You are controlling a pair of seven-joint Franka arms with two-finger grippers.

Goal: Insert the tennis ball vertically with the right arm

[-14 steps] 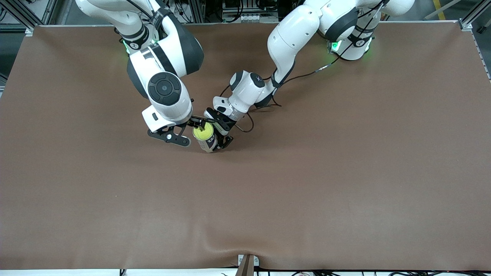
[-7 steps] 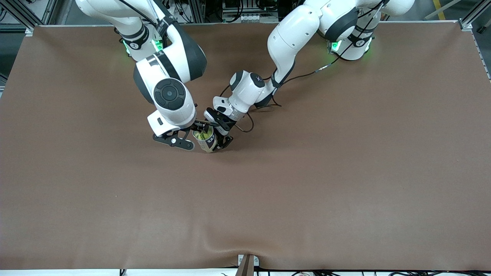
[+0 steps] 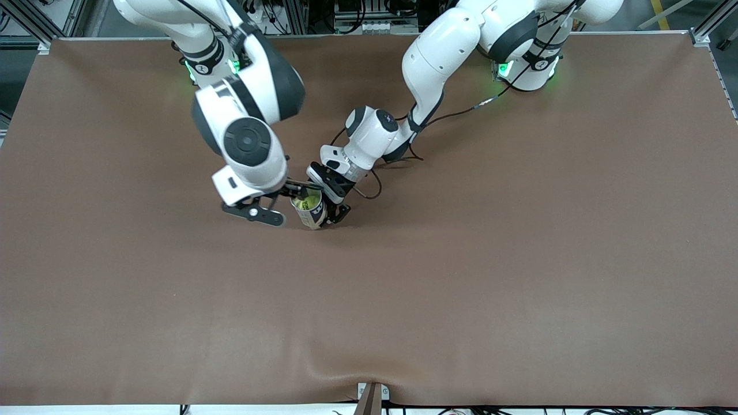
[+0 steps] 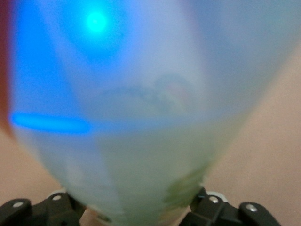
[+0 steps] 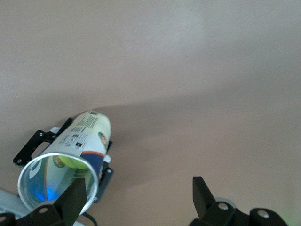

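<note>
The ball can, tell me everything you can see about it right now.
The can is a clear plastic tube with a printed label: white with a barcode and small logos, plus a blue band near its metal-rimmed open mouth. It stands upright on the brown table near the middle. The left pincer is shut on its side. A yellow-green tennis ball sits inside, below the rim. The right pincer is open, one finger over the mouth.
</note>
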